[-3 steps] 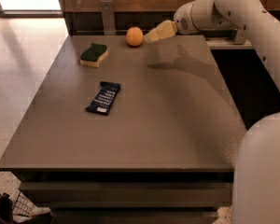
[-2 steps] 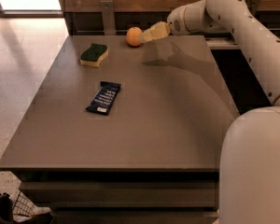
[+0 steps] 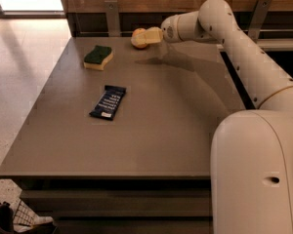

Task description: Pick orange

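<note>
The orange (image 3: 137, 38) is a small round fruit at the far edge of the grey table (image 3: 161, 130), near the back wall. My gripper (image 3: 149, 36) reaches in from the right on the white arm (image 3: 219, 23) and is right at the orange's right side, covering part of it. I cannot tell whether it touches the fruit.
A yellow-and-green sponge (image 3: 98, 57) lies to the left of the orange. A dark blue snack bar (image 3: 108, 102) lies in the left middle of the table. The robot's white body (image 3: 256, 174) fills the lower right. A wooden wall with metal brackets (image 3: 112, 16) runs behind the table.
The gripper has moved left along the far edge and closed the gap to the orange; it now overlaps the fruit's right side. The orange, sponge and snack bar have not moved.
</note>
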{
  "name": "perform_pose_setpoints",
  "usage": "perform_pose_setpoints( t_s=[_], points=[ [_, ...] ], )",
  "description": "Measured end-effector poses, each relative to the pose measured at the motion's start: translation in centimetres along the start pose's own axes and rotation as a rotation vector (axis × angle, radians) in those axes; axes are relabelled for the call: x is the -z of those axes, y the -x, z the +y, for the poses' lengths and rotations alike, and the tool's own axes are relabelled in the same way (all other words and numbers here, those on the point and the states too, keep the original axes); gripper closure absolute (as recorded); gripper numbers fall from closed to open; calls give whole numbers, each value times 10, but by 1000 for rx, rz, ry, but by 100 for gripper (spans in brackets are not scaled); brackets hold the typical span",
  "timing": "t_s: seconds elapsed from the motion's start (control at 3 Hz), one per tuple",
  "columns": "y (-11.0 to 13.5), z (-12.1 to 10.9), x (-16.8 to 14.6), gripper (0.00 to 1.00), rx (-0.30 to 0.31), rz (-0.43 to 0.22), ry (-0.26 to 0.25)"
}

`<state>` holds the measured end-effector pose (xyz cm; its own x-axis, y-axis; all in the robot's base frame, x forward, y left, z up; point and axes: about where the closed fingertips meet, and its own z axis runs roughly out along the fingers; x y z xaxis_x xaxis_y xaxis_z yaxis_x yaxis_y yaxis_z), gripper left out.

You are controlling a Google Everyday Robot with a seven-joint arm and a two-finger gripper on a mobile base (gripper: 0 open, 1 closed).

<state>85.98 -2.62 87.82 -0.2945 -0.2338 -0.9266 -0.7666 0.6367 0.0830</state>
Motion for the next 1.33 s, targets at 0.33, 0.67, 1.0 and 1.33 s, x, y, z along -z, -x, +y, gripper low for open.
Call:
perform_pose_setpoints(
  t_s=[0.33, 0.67, 1.0, 1.33],
  points=[
    [-9, -3, -21, 0, -32, -2, 11],
    [-20, -11, -36, 0, -30, 30, -8],
    [-27, -21, -48, 0, -16, 61, -24],
    [-19, -19, -56, 17, -5, 36, -12]
  ],
)
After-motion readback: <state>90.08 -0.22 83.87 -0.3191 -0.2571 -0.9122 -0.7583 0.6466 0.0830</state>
